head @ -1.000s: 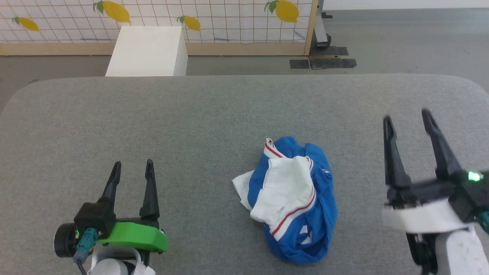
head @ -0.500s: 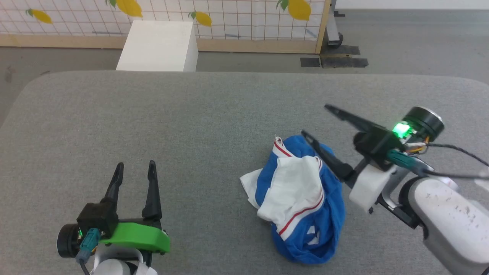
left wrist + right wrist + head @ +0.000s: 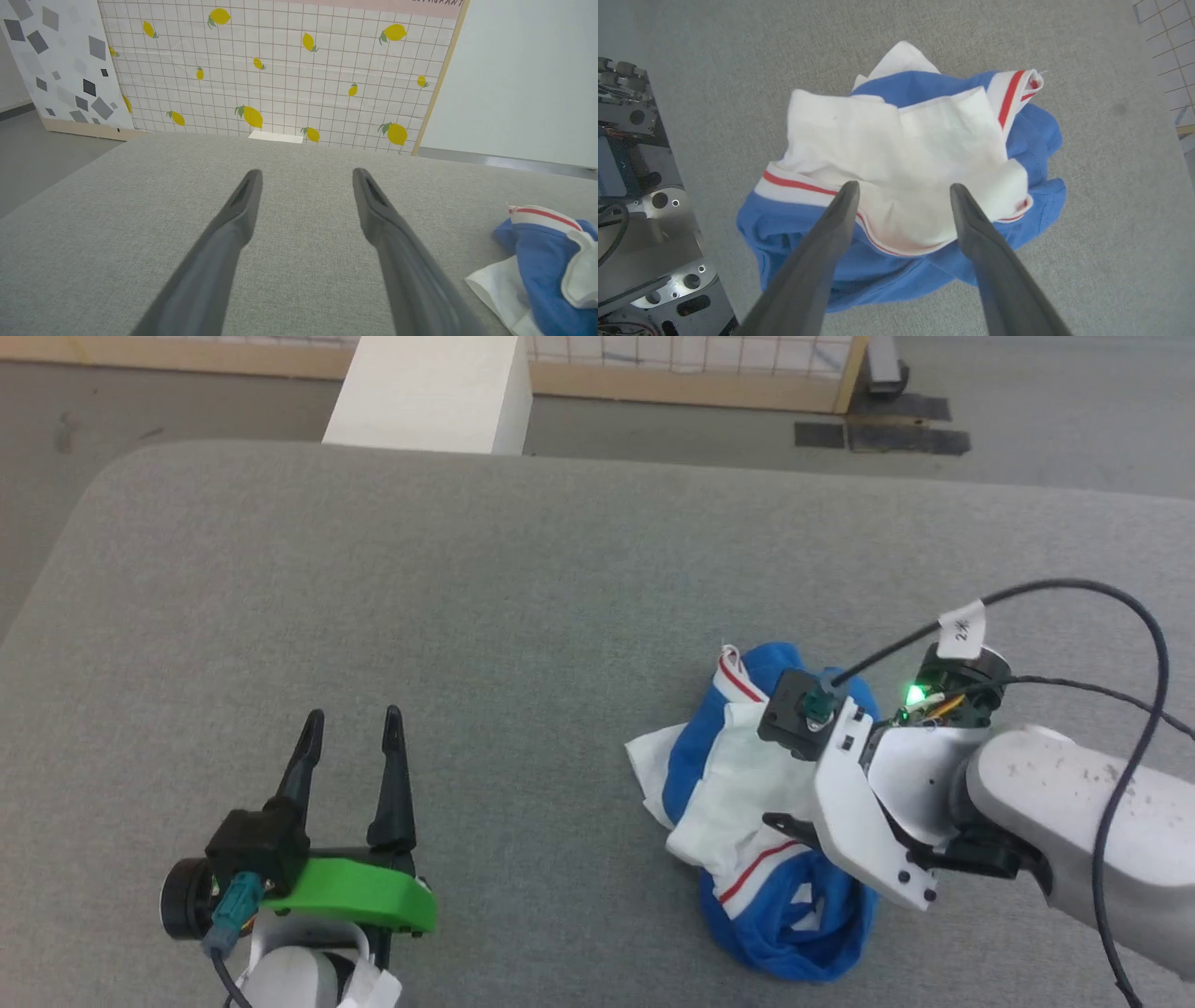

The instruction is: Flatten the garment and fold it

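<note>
Blue-and-white garment (image 3: 728, 784) crumpled on grey table (image 3: 523, 597) — right jaws wide apart over it, empty — left jaws likewise, well aside.

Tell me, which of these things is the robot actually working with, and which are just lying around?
Part of the job:
the garment, crumpled on the grey table
the right gripper, open above it
the left gripper, open, apart from it

Just lying about:
the white box beyond the table
the lemon-patterned panel
</note>
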Robot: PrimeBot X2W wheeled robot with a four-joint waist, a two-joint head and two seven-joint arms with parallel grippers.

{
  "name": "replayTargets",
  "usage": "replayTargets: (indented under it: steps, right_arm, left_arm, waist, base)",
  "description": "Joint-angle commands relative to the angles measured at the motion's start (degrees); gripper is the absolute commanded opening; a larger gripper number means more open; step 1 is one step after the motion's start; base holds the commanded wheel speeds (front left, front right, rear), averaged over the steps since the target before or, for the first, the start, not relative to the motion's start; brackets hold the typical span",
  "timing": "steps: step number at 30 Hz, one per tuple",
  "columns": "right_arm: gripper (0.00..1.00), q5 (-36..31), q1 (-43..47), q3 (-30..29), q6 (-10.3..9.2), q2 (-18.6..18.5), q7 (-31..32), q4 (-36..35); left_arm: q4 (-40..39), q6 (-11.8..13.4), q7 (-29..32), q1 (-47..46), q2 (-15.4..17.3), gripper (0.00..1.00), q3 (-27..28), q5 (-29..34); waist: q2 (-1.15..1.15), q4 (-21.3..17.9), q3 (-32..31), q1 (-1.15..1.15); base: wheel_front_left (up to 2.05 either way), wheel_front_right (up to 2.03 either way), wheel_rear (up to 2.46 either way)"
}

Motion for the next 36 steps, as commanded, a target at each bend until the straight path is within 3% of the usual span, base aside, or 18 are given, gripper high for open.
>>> replayTargets:
  steps: [1, 9, 13, 14, 15, 24, 31, 36]
  right_arm:
    - [1.00, 0.79, -1.53, 0.90, -0.10, 0.66, 1.32, 0.67]
    - [1.00, -3.09, 2.52, 1.82, -0.10, 3.74, 7.47, 3.36]
    - [1.00, -4.58, 4.71, 1.83, -0.10, 4.06, 7.51, 3.98]
    - [0.82, -5.11, 4.94, 1.83, -0.10, 4.09, 7.33, 4.06]
    - [0.00, -6.27, 4.90, 1.84, -0.10, 4.22, 5.72, 4.49]
    - [0.00, -5.64, 0.44, 1.17, -0.10, 2.66, -16.32, 3.69]
    - [0.00, -3.83, 3.65, -8.16, -0.10, -2.30, -28.66, 4.17]
    - [0.00, -3.85, 12.45, -15.30, -0.10, -6.00, -32.52, 8.75]
  left_arm:
    - [-0.03, 0.40, -0.21, -1.39, -0.18, 1.00, -0.15, -0.64]
    - [0.39, 1.03, -0.21, -3.48, -0.18, 1.00, -1.79, -1.86]
    - [0.53, 1.29, -0.21, -4.20, -0.18, 1.00, -2.02, -2.11]
    - [0.55, 1.33, -0.21, -4.28, -0.18, 1.00, -2.03, -2.12]
    - [0.57, 1.47, -0.21, -4.35, -0.18, 1.00, -1.93, -2.12]
    - [1.30, 1.48, -0.21, -1.91, -0.18, 1.00, -0.54, -1.31]
    - [1.21, 1.13, -0.21, -0.34, -0.18, 1.00, -0.10, -1.08]
    - [1.33, 1.21, -0.21, -0.32, -0.18, 1.00, -0.88, -1.21]
  waist:
    - [0.00, 1.94, 2.10, 0.00]
    - [0.00, 5.07, 5.28, 0.00]
    - [0.00, 5.71, 6.01, 0.00]
    - [0.00, 5.74, 6.09, 0.00]
    - [0.00, 5.61, 6.17, 0.00]
    - [0.00, 1.71, 2.11, 0.00]
    - [0.00, -2.65, -0.02, 0.00]
    - [0.00, -4.19, -0.14, 0.00]
  base:
    - [0.00, 0.00, 0.00]
    - [0.00, 0.00, 0.00]
    - [0.00, 0.00, 0.00]
    - [0.00, 0.00, 0.00]
    - [0.00, 0.00, 0.00]
    - [0.00, 0.00, 0.00]
    - [0.00, 0.00, 0.00]
    - [0.00, 0.00, 0.00]
